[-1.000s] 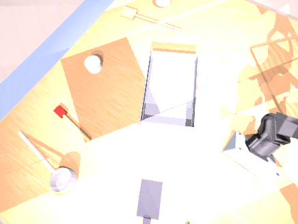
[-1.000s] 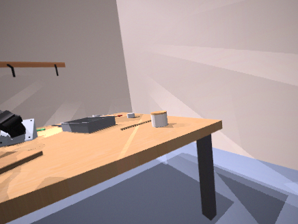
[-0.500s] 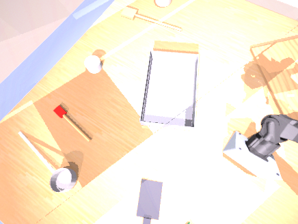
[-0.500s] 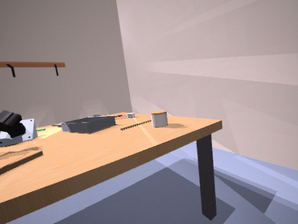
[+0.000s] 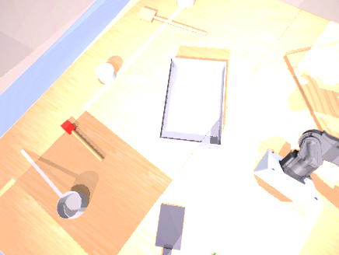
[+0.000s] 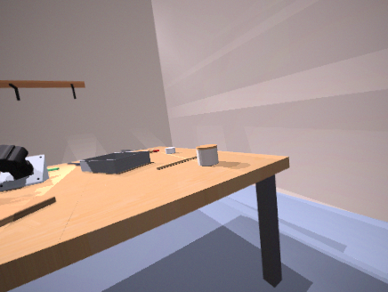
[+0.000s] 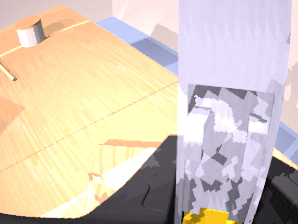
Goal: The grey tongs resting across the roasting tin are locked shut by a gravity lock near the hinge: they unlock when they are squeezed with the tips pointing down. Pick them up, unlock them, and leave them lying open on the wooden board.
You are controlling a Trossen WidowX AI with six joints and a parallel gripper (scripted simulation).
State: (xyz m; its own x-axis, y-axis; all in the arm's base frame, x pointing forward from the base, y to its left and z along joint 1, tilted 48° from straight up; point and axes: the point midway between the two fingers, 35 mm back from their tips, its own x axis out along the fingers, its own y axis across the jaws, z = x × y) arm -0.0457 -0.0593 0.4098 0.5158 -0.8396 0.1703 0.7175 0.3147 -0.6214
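Note:
The grey tongs (image 7: 232,45) fill the right part of the wrist view as one broad, pale band running up out of the frame. A yellow piece (image 7: 212,218) shows on them at the bottom. My gripper (image 7: 200,144) is shut on the tongs, with a black finger on either side. Their tips and whether they are locked cannot be seen. The gripper is outside the top and exterior views. The roasting tin (image 5: 167,101) (image 6: 133,163) stands on the table with no tongs across it. The wooden board (image 5: 326,97) (image 6: 36,208) lies at the right edge of the top view.
The arm's base (image 5: 285,176) (image 6: 37,171) stands below the board in the top view. A lidded canister (image 6: 207,156) (image 7: 31,33), a white cup (image 5: 106,73), a wooden turner (image 5: 179,25), a red-headed brush (image 5: 68,127), a saucepan (image 5: 71,204) and a dark spatula (image 5: 170,226) lie around the tin.

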